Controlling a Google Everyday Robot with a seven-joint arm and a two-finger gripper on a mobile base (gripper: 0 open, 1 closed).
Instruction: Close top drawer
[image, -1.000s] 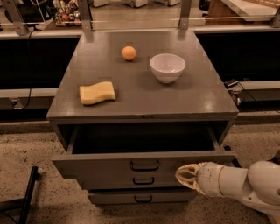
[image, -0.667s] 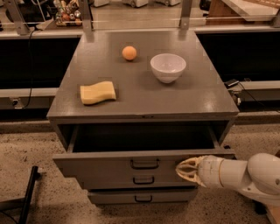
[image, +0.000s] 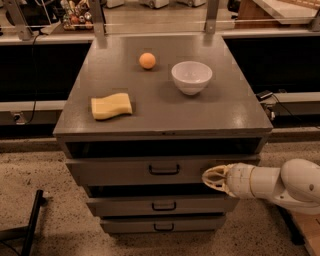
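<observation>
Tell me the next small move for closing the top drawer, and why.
Probably push straight in toward the grey cabinet. The white end effector sits at the front of the wide grey top drawer, right of its dark loop handle, and that front stands out from the cabinet with a dark gap above, so it is not yet shut.

We see a grey metal cabinet (image: 165, 110) on a speckled stone floor (image: 30, 170) under dim, warm light. Behind the cabinet run long pale ledges (image: 30, 106) over dark recesses, and two metal posts (image: 212, 15) rise at its back edge. Left of the cabinet a black cable (image: 35, 75) hangs and a black bar (image: 31, 222) slants on the floor. The cream gripper (image: 212, 178) is at the cabinet's front, right of centre.
</observation>
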